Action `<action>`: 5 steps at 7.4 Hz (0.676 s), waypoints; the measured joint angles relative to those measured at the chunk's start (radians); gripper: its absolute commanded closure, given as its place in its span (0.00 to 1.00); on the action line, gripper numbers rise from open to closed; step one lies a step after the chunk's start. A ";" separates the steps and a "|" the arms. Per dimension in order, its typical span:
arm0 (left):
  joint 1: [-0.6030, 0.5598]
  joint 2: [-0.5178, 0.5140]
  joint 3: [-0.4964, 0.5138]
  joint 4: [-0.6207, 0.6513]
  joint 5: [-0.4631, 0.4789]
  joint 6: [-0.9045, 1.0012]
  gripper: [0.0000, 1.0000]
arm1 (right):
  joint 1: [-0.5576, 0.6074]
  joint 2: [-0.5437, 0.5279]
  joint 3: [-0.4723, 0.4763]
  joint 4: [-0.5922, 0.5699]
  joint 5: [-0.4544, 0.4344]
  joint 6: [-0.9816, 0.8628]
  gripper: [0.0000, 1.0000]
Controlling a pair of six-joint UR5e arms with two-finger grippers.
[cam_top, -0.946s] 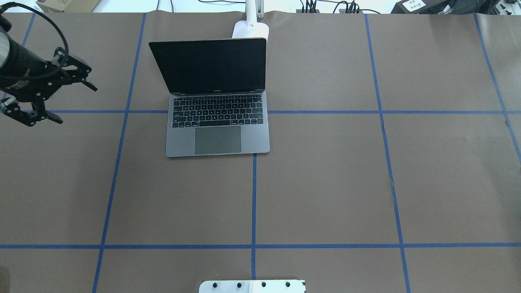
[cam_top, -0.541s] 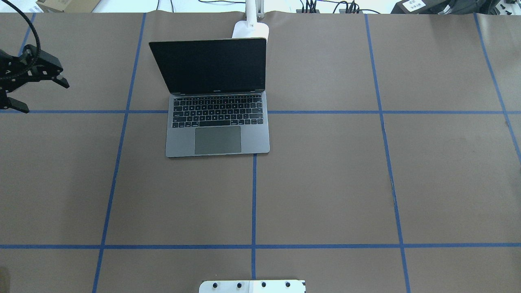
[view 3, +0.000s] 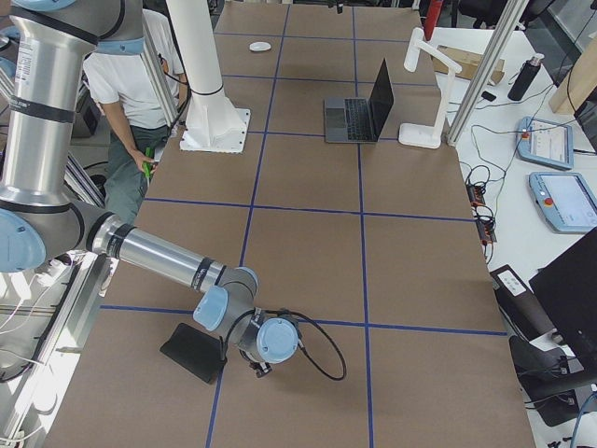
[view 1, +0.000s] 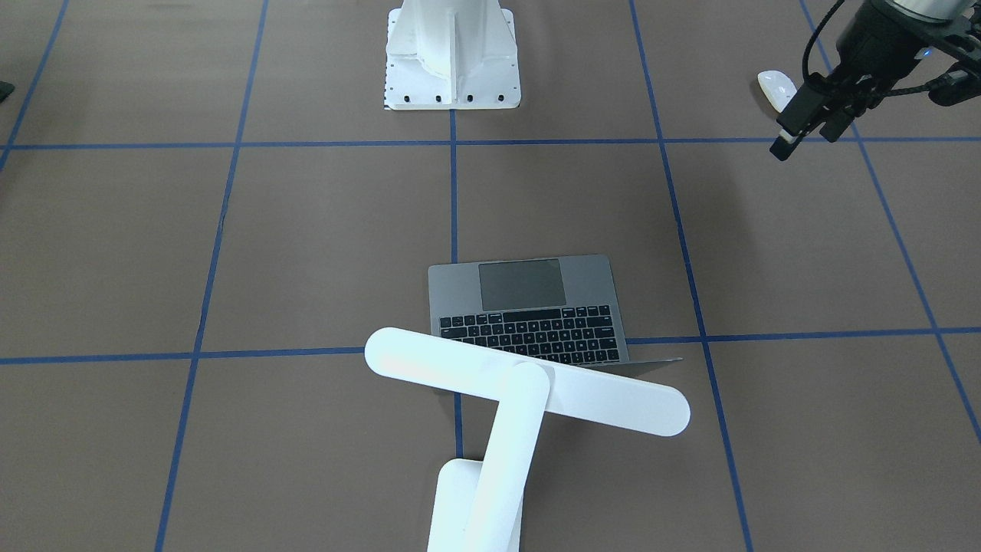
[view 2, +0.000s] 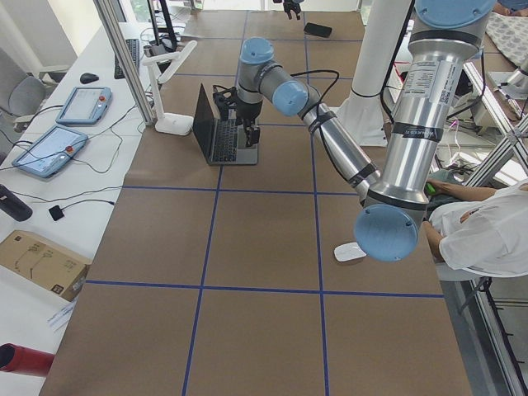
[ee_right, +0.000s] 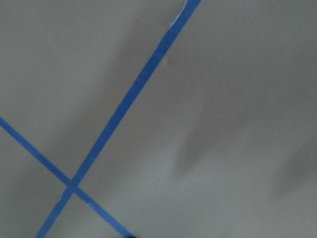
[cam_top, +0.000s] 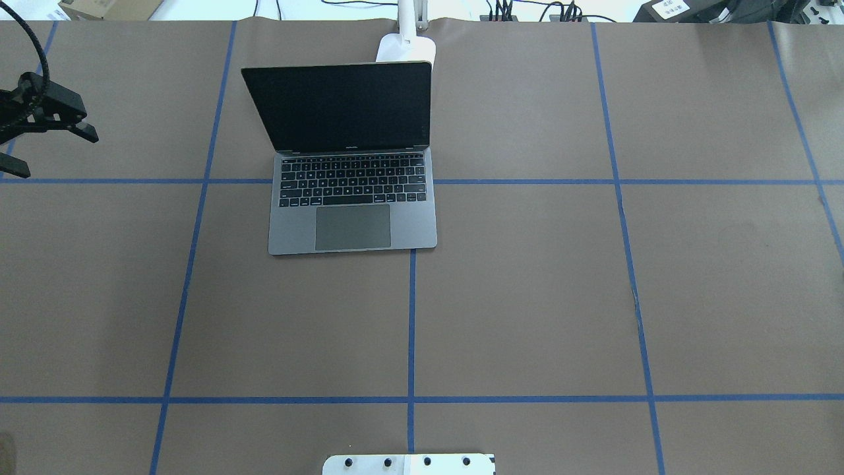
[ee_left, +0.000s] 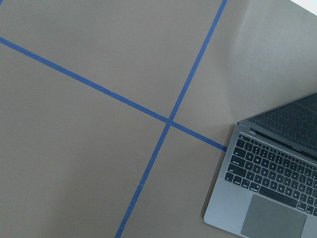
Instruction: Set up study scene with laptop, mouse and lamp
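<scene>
The grey laptop (cam_top: 353, 198) stands open on the brown table, left of centre, with its screen toward the far edge. Behind the screen rises the white lamp (view 1: 529, 379), whose bar head hangs over the laptop's lid. The white mouse (view 1: 775, 88) lies on the robot's left side of the table, outside the overhead view. My left gripper (cam_top: 53, 155) hangs open and empty at that view's left edge, well left of the laptop; the front-facing view shows it in the air close to the mouse, not touching. My right gripper (view 3: 266, 364) shows only in the right side view, and it is open.
A black square mat (view 3: 194, 353) lies beside the right gripper near the table's end. The white bolted mount (view 1: 452, 57) stands at the robot's side, middle. Blue tape lines (cam_top: 410, 323) grid the table. A person (view 2: 483, 235) sits beside the robot.
My left gripper has drawn back to the left, away from the laptop, to the overhead view's edge, and stays open. The laptop and lamp have not moved.
</scene>
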 measured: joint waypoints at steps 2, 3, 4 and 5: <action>0.000 0.000 -0.009 0.000 0.007 0.002 0.00 | -0.002 0.044 -0.008 -0.201 -0.015 -0.108 0.04; 0.000 0.000 -0.013 0.000 0.014 0.003 0.00 | 0.001 0.064 -0.013 -0.273 -0.039 -0.154 0.04; 0.001 0.000 -0.016 -0.001 0.018 0.004 0.00 | -0.005 0.072 -0.019 -0.307 -0.053 -0.177 0.05; 0.003 -0.001 -0.017 -0.003 0.019 0.004 0.00 | -0.012 0.075 -0.029 -0.320 -0.060 -0.189 0.06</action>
